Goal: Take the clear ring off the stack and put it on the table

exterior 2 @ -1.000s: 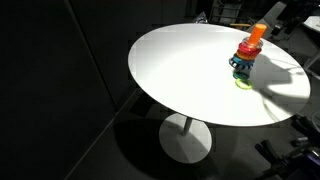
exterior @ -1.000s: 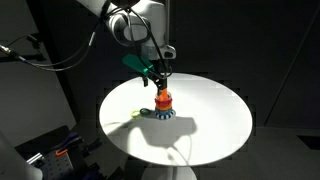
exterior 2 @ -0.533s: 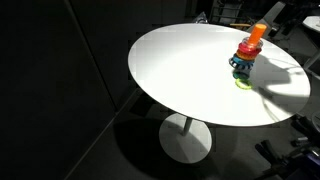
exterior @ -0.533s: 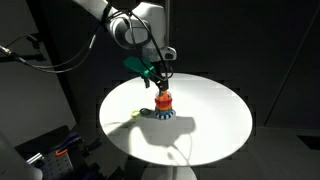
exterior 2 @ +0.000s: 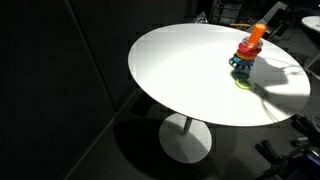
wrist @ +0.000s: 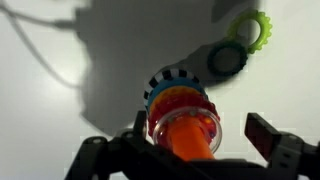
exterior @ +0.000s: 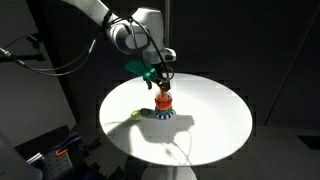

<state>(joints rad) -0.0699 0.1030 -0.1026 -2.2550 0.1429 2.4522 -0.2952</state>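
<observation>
The stack (exterior: 163, 103) stands near the middle of the round white table (exterior: 215, 122); it also shows in an exterior view (exterior 2: 245, 58). In the wrist view the stack (wrist: 172, 92) has an orange peg, a red ring and a black-and-white striped base. The clear ring (wrist: 209, 122) sits around the orange peg on top of the red ring, seen as a faint glassy outline. My gripper (wrist: 200, 132) is open, with one finger on each side of the stack's top, not touching it. In an exterior view the gripper (exterior: 160, 82) hangs just above the stack.
A yellow-green toothed ring (wrist: 255, 30) and a dark teal ring (wrist: 227, 60) lie on the table beside the stack; the yellow-green ring also shows in an exterior view (exterior 2: 243, 83). The table (exterior 2: 180, 70) stands on a single pedestal, with dark surroundings and cables around it.
The arm's upper part has shifted slightly; the gripper stays over the stack. The stack and the loose rings have not moved.
</observation>
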